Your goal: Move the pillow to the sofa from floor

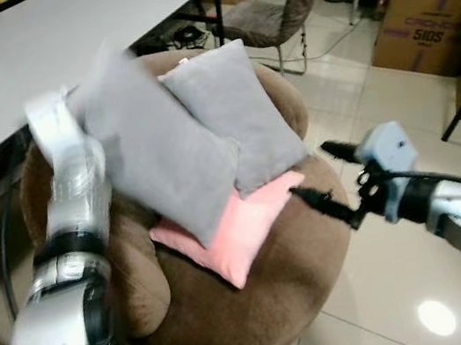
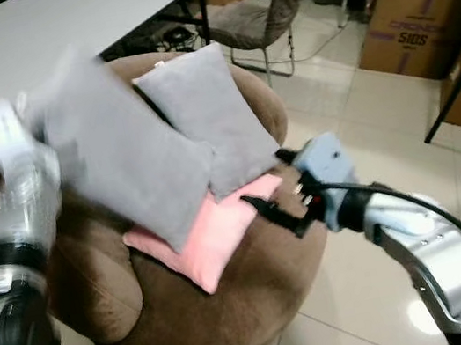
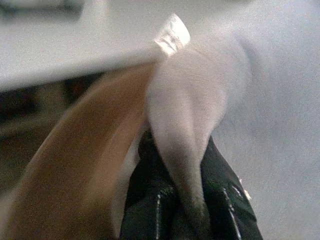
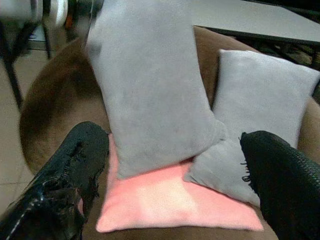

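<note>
Pinched between the two black fingers (image 3: 220, 200) of the left gripper (image 3: 187, 200) is a corner of the grey pillow (image 1: 151, 151), the cloth bunched into a narrow fold where the jaws close on it. From that grip the pillow slopes away and down across the seat of the round brown sofa (image 1: 264, 310), its lower end lying on top of a pink pillow (image 1: 236, 229) that rests flat on the cushion. Just beside the held pillow, on the side away from the left gripper, a second grey pillow (image 1: 234, 114) leans against the sofa's backrest, its lower edge touching the pink one. The right gripper (image 4: 175, 165) hovers near the sofa's front edge with its jaws spread wide and nothing between them; its fingers (image 4: 280, 185) frame the pink pillow and the lower ends of both grey ones without touching them. Behind the left gripper runs the edge of a white table (image 1: 56, 42). Farther out beyond the sofa stand a chair (image 1: 274, 13) and a cardboard box (image 1: 426, 17) on the pale tiled floor (image 1: 394, 287).
</note>
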Robot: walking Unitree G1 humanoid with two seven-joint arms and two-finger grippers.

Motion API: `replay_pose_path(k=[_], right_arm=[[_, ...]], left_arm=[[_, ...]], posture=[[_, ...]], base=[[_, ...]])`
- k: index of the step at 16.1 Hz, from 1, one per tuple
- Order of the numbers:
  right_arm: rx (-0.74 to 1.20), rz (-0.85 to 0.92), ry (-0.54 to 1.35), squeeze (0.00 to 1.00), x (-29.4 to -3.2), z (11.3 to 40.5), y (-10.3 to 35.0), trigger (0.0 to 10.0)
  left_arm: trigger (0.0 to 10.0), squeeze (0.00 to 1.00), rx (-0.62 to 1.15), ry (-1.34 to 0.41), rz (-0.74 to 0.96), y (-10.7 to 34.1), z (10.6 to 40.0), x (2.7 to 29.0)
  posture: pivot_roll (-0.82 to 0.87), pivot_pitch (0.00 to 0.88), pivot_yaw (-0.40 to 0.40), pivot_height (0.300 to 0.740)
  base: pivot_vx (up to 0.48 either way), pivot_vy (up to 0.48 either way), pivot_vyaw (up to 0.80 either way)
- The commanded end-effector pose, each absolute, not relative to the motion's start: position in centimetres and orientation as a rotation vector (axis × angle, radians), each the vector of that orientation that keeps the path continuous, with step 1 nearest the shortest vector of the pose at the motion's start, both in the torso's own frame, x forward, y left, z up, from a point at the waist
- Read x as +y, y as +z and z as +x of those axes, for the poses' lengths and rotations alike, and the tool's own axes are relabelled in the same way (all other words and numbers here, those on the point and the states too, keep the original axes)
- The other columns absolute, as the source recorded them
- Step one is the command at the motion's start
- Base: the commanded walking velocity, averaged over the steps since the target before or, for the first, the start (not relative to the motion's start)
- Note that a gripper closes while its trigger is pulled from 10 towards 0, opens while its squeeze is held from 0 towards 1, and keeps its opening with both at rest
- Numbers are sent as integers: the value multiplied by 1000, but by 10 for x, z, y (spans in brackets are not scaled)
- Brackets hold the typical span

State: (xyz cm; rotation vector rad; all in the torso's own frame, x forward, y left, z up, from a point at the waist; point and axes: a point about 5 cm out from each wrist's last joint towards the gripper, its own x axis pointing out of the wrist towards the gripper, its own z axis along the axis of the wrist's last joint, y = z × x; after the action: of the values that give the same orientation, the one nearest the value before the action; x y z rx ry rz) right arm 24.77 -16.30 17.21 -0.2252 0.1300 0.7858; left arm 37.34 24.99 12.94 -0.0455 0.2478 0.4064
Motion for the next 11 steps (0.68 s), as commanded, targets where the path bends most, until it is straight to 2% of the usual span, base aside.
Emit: replay_pose_path(k=[1,3,7,8,11], right_arm=[[145,-243,802,0,-163,249,173,10000],[153,-251,816,0,-163,249,173,10000],[182,-247,936,0,-152,244,169,10000],[183,-251,937,0,-152,245,168,10000],[170,-276,868,0,-158,253,169,10000]], left_arm=[[10000,0,370,435,17,102,361,254],[10000,0,360,461,-3,103,359,262],[10000,0,214,359,71,139,376,263],[10000,1000,181,338,68,148,380,263],[10000,1000,62,222,47,172,387,260]], posture=[[34,0,-6,740],[30,0,-3,740],[35,0,-6,740],[35,0,-8,740],[32,0,-6,740]], base=[[0,0,0],[0,0,0],[0,0,0],[0,0,0],[0,0,0]])
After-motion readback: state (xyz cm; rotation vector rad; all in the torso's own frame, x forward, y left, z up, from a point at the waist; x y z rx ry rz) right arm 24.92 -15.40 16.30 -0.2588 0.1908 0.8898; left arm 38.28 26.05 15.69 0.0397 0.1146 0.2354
